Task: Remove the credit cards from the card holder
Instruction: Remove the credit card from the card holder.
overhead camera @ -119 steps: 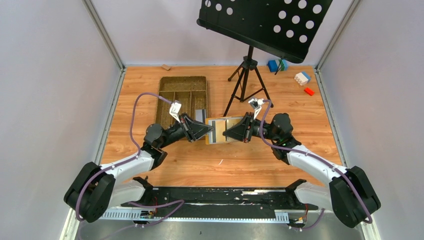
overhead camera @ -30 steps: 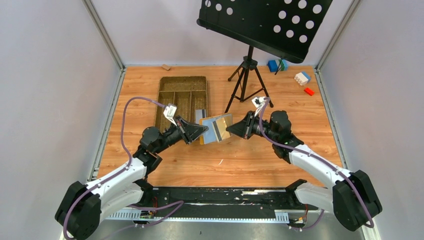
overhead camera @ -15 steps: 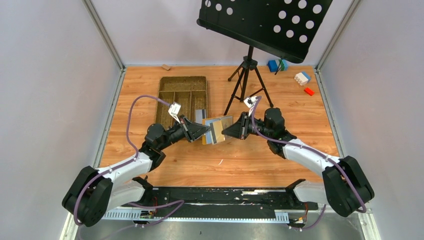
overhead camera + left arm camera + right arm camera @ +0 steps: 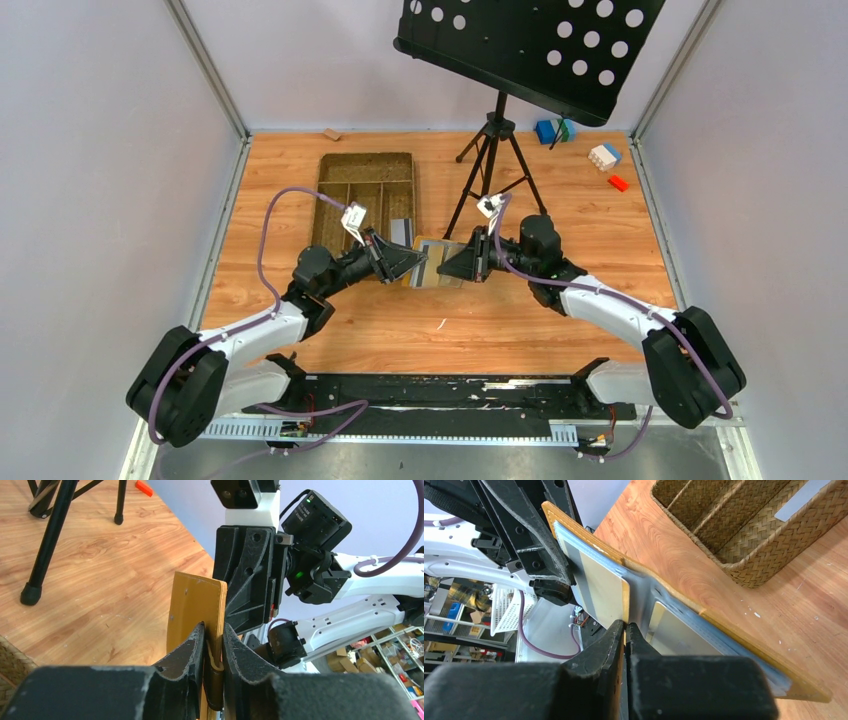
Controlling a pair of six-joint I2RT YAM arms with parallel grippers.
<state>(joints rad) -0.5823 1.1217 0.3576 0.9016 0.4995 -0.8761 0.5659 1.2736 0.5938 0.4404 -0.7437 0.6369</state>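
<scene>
The mustard-yellow card holder (image 4: 433, 252) hangs above the table between my two grippers. My left gripper (image 4: 418, 262) is shut on its folded edge, and in the left wrist view the card holder (image 4: 195, 605) stands edge-on between the fingers of that gripper (image 4: 214, 627). In the right wrist view the card holder (image 4: 724, 630) lies open with its grey-blue inside showing. A tan-gold credit card (image 4: 601, 587) with a grey stripe lies on that inside. My right gripper (image 4: 625, 626) is shut on the card's near edge, and from above it (image 4: 442, 270) meets the holder from the right.
A brown woven tray (image 4: 365, 195) sits just behind the left gripper, with a grey flat piece (image 4: 401, 230) in its near right compartment. The music stand's tripod (image 4: 492, 160) stands behind the card holder. Toy bricks (image 4: 603, 155) lie at the back right.
The right gripper has stayed closed on the card's edge. The holder has dropped lower and lies flatter.
</scene>
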